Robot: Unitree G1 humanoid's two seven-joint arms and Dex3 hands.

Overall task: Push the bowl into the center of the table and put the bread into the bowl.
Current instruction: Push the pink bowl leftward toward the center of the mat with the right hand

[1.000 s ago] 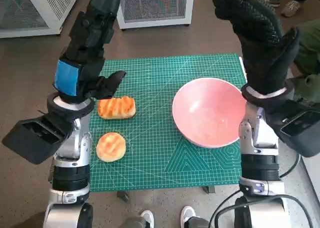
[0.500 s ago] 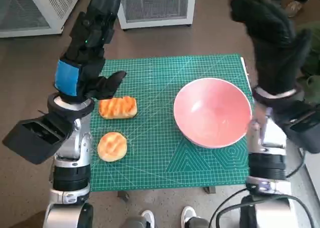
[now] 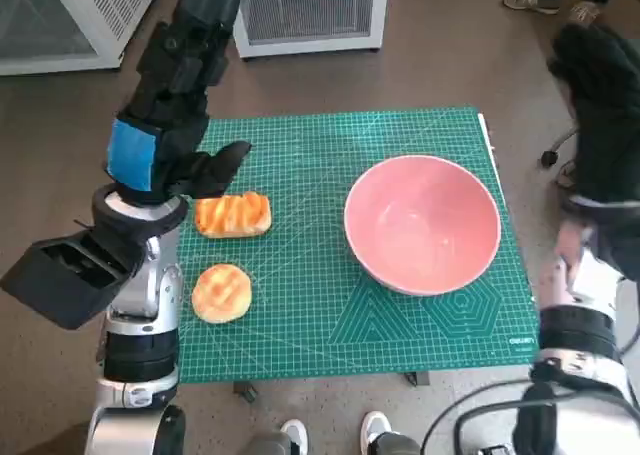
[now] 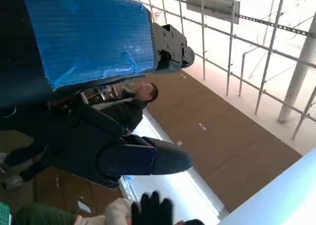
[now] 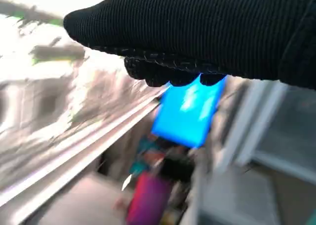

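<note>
The pink bowl (image 3: 422,223) is seen upright on the green cutting mat (image 3: 330,305), well toward the mat's right side, off center; nothing is held in it. Two pcs of bread are laid near the left edge: a striped oblong roll (image 3: 233,215) and, just below it in the head view, a round bun (image 3: 221,292). They are close together but apart, and both are well apart from the bowl.

Step in hand, as judged: the bowl is to be pushed leftward to the mat's middle. Neither part of the task looks done.

The right hand (image 3: 603,115) is raised off the table's right edge, clear of the bowl w/ nothing held; fingers are blurred, so spread vs. closed cannot be told. The left hand (image 3: 180,95) is held up above the roll, fingers extended and apart, thumb out to the side, empty.

For a good push, the right hand should be lowered beside the bowl's right wall and contact made low on the wall, not at the rim, so tipping is avoided. A slow, straight push is advised; the bowl's round base is likely to slide easily on the mat and overshoot toward the bread.
</note>
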